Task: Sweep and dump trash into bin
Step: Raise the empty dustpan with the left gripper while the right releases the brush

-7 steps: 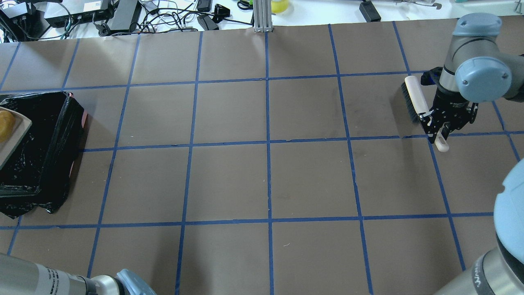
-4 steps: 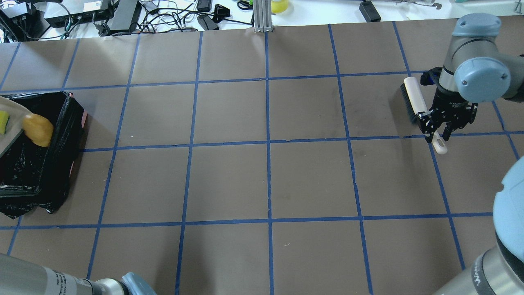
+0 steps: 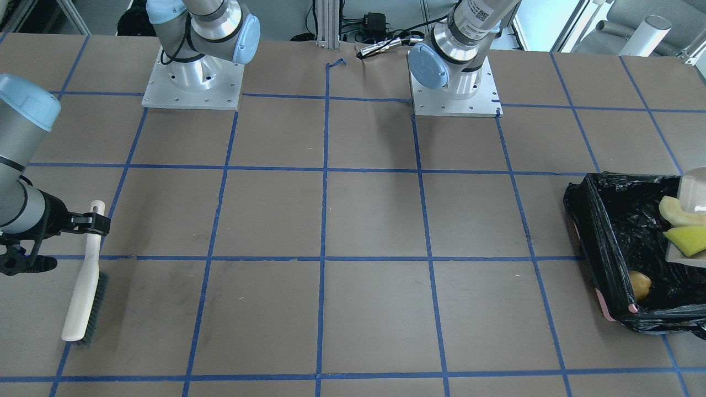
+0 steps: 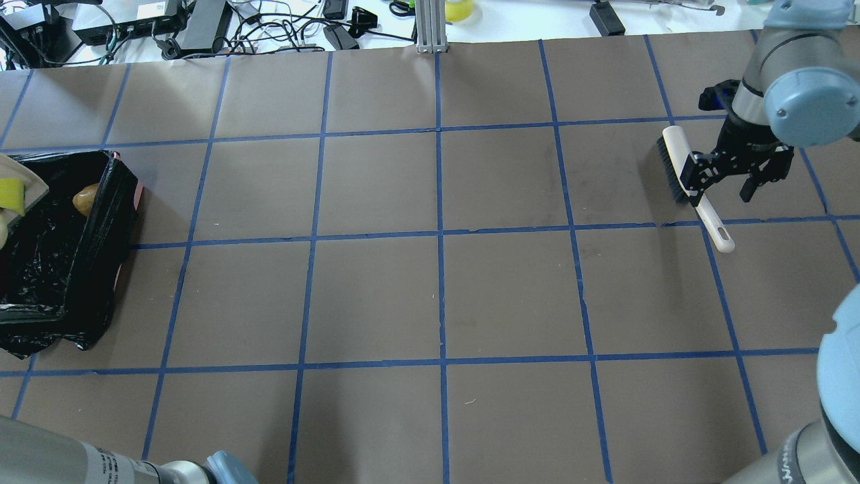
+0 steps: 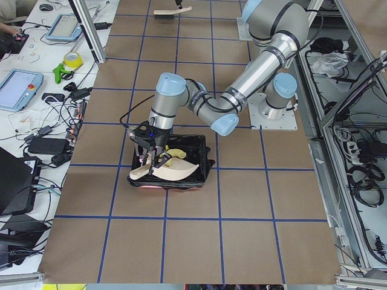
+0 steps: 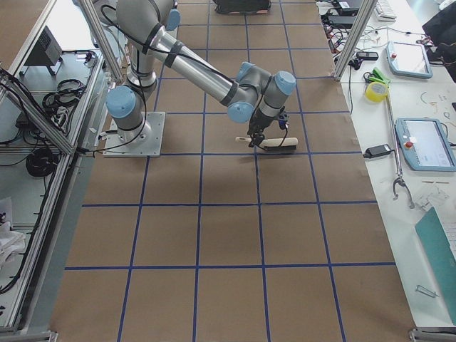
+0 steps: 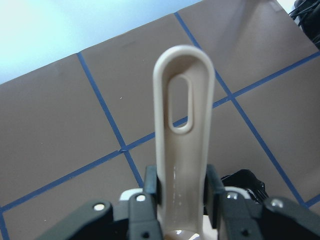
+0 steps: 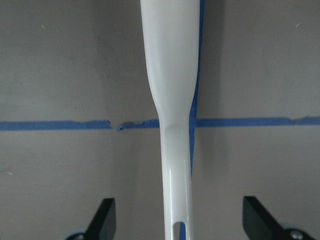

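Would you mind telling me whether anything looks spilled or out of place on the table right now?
Nothing has spilled. The potato-like lump lies in the bin, while the cream slice and yellow wedge sit on the tilted dustpan above it. The black liner slumps onto the table at one corner.

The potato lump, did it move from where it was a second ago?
Yes. In the overhead view the potato lump went right, off the dustpan, and now lies inside the bin, by its right wall.
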You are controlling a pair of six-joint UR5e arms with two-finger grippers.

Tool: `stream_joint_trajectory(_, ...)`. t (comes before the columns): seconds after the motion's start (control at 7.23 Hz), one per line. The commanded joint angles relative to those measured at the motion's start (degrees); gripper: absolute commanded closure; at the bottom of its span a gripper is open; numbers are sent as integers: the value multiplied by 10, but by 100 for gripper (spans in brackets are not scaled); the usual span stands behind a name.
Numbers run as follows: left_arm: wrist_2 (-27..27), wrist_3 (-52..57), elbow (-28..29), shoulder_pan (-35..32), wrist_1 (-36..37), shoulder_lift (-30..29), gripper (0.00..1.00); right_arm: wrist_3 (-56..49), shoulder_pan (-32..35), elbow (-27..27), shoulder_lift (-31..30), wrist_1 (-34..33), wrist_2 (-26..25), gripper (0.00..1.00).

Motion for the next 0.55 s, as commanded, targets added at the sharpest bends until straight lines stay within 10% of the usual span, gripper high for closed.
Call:
stream_joint_trajectory(0.0, 1, 58, -15, -2, 87, -1, 100, 2, 4, -56, -83, 88, 37, 2)
stream_joint_trajectory(0.41, -3, 103, -39, -4, 159, -2, 100, 36, 49, -135, -140, 194, 49, 1)
